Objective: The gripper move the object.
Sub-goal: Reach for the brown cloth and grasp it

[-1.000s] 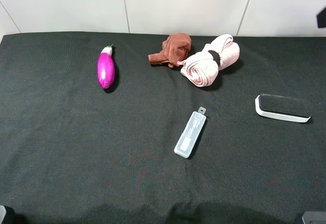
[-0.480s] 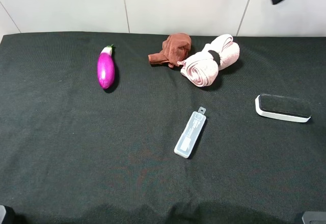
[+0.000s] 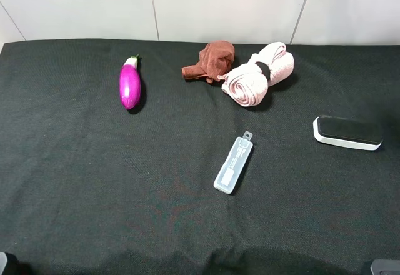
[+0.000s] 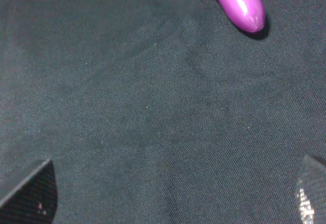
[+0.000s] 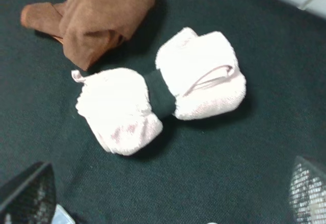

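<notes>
Right wrist view tells me where the trouble lies: the right gripper [image 5: 165,198] hangs above the table with its fingers spread wide and nothing between them, and what sits centred under it is the pink bundle [image 5: 158,91], not the brown cloth [image 5: 97,18] I am meant to move. The brown cloth lies in a wrinkled lump just beside one end of the pink bundle, so close to that end's loose tab that I cannot tell whether the two touch. If I came straight down from here, I judge I would close on the bundle. Even after shifting over, jaws this wide could rake in the bundle's near end along with the cloth and drag both. The lump is soft, so a shallow pinch may catch a single fold and let the rest trail or slip out. Too deep a pinch could snag the black table covering [image 3: 94,181]. The clear case [image 3: 233,164] lies near the bundle on its robot side, and I could clip it on a low sweep. The left gripper [image 4: 169,191], also spread and empty, is well apart from the bundle beside the toy eggplant [image 4: 237,2].
</notes>
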Tool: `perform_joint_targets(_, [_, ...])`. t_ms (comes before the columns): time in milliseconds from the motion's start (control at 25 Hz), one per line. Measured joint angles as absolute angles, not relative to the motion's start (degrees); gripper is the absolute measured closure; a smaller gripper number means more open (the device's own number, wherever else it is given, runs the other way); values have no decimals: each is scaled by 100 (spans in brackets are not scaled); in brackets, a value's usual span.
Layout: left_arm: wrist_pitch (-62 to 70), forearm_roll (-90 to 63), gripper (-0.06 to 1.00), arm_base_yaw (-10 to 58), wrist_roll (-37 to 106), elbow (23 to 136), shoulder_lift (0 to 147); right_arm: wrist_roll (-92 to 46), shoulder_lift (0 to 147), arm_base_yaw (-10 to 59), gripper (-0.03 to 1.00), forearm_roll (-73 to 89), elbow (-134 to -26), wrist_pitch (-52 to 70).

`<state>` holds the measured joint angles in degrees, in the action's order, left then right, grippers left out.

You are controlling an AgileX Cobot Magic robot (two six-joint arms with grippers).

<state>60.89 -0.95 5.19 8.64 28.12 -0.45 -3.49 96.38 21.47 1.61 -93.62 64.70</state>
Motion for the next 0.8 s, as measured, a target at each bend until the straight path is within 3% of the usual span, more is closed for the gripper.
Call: perform_joint_targets(800, [6089, -95, -5, 519, 864, 2812, -45, -113, 11847, 2628, 27, 295, -11601, 6892])
